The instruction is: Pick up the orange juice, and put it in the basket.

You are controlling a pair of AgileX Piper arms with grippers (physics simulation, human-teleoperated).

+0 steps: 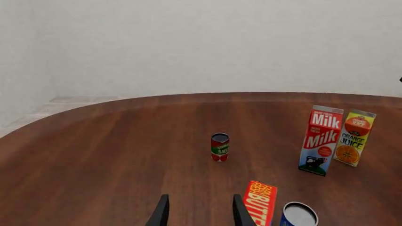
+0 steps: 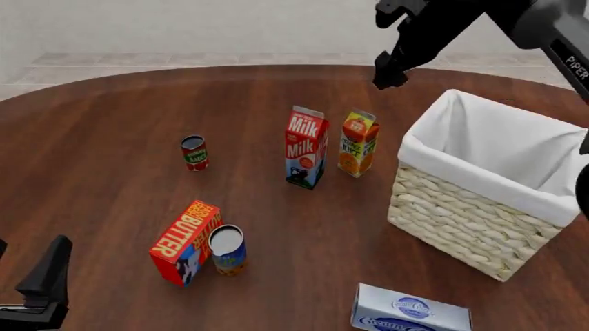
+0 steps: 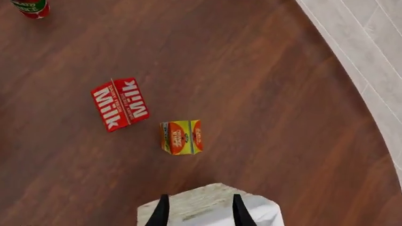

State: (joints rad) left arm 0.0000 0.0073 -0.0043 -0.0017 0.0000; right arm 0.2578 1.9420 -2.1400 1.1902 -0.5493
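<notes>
Juice first: with my right gripper (image 3: pixel 197 209) parted and empty high above the basket (image 2: pixel 442 207), I need to swing over the orange juice (image 2: pixel 357 143), standing upright between basket and milk carton (image 2: pixel 305 146), then descend without nudging the milk.

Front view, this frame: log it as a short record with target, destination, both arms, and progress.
target: orange juice, upright on the table beside the milk carton
destination: basket, nothing seen inside
right gripper: raised high above the table, fingers apart, holding nothing
left gripper: low at the near edge, fingers apart, holding nothing
progress: juice not yet grasped
</notes>
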